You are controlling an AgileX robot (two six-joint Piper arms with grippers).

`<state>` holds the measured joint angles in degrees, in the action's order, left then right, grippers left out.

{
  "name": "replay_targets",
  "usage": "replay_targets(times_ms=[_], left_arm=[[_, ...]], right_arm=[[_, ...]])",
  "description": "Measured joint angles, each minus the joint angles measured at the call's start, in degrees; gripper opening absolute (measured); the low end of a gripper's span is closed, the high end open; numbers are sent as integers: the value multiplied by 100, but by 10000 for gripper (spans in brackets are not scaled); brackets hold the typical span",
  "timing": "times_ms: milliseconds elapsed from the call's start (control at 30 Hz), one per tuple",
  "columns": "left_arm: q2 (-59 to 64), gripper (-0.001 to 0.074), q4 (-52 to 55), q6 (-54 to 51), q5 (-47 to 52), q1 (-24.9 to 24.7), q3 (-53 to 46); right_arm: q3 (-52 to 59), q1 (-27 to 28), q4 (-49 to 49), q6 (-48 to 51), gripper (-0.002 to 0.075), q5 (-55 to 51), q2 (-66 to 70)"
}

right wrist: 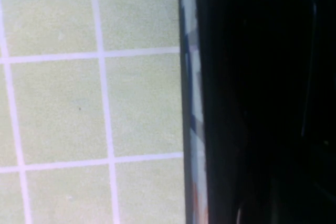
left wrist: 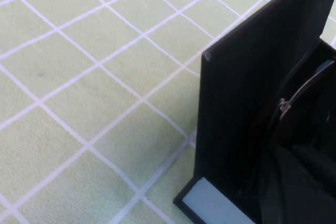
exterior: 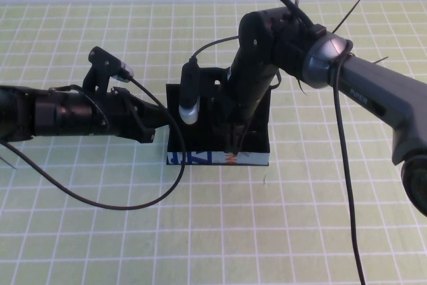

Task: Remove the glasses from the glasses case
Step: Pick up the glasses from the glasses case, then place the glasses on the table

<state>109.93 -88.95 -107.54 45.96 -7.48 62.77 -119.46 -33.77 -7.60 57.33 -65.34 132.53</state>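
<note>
The black glasses case (exterior: 257,135) stands open at the middle of the table, its white, blue and orange front panel (exterior: 200,158) facing me. My left gripper (exterior: 162,123) is at the case's left wall (left wrist: 236,103). My right gripper (exterior: 237,135) reaches down from above into the open case. In the left wrist view, a curved dark part of the glasses (left wrist: 286,104) with a small metal hinge shows inside the case. In the high view the glasses are hidden by the right arm. The right wrist view shows the printed panel (right wrist: 191,103) edge-on and a dark interior.
The table is a green mat with a white grid (exterior: 300,231). A loose black cable (exterior: 127,205) from the left arm loops over the mat in front of the case. The right arm's cable (exterior: 347,185) hangs down at the right.
</note>
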Motion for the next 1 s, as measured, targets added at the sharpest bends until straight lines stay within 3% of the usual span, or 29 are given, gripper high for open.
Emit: replay_targets(times_ms=[700,867,1000], left_arm=[[0,-4,11,0,68,0,0],[0,-4,11,0,129,0,0],[0,-4,11,0,151,0,0]], right_arm=[[-471,0,265,-1302,13,-512,-803],[-452,56,824,-3148,13,-573,-1309],[41,456,975,-4468,13,-573,-1929]])
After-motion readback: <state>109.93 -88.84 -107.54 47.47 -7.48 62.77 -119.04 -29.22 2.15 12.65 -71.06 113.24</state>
